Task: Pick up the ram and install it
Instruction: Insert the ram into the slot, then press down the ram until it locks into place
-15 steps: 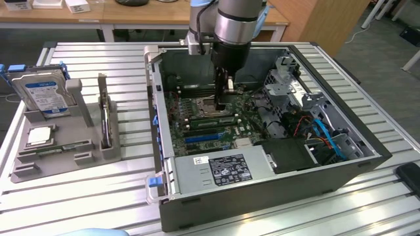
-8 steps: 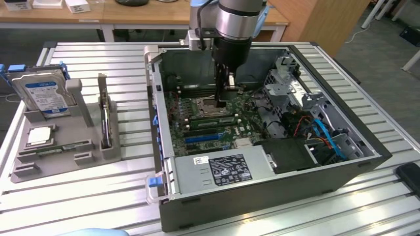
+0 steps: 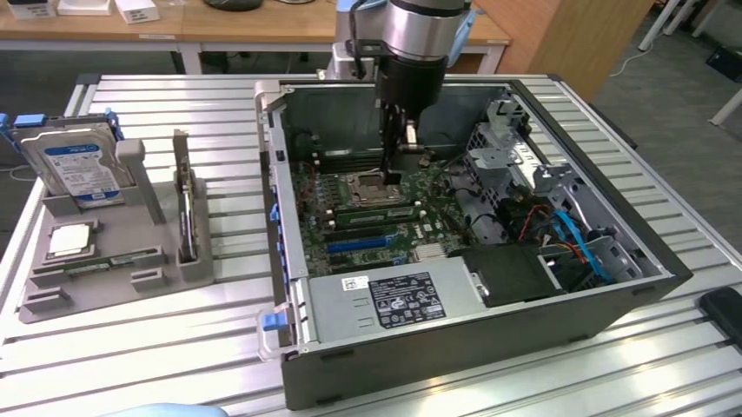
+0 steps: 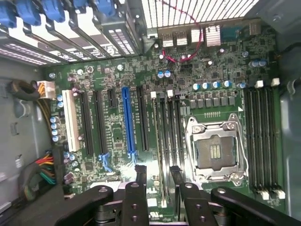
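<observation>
Below the spread fingers (image 4: 141,173) of the gripper (image 4: 158,173), the ram (image 4: 158,136) stands edge-on in a slot beside the CPU socket (image 4: 215,149); the jaws hover above it without touching (it looks seated, though I cannot confirm the latches); a half-closed latch, or a fingertip snagging the stick's edge, could lever it loose; the exterior view adds a second green stick (image 3: 110,261) in the grey holder (image 3: 82,300); the wrist view gives the slot alignment.

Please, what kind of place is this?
Probably a robotics lab or workshop: an open computer case on a slatted metal table, a grey holder with a hard drive, wooden desks behind.
</observation>
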Motion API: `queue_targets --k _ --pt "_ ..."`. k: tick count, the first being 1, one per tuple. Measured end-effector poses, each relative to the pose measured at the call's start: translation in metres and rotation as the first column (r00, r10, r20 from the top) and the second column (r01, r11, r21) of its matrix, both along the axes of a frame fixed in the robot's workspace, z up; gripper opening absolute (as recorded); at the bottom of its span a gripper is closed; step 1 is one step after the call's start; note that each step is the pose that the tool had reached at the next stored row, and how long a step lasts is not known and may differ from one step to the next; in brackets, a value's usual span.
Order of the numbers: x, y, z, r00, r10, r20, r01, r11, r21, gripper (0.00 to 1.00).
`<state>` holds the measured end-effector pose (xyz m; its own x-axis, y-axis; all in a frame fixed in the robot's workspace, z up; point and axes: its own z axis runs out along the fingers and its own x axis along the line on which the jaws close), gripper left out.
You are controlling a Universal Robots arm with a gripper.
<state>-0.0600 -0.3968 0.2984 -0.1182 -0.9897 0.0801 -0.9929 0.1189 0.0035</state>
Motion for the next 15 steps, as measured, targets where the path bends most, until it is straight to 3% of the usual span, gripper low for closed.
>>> queue_targets --k 15 --pt "0.0001 0.0 0.0016 1.0 0.0 0.0 0.0 1.0 0.0 0.33"
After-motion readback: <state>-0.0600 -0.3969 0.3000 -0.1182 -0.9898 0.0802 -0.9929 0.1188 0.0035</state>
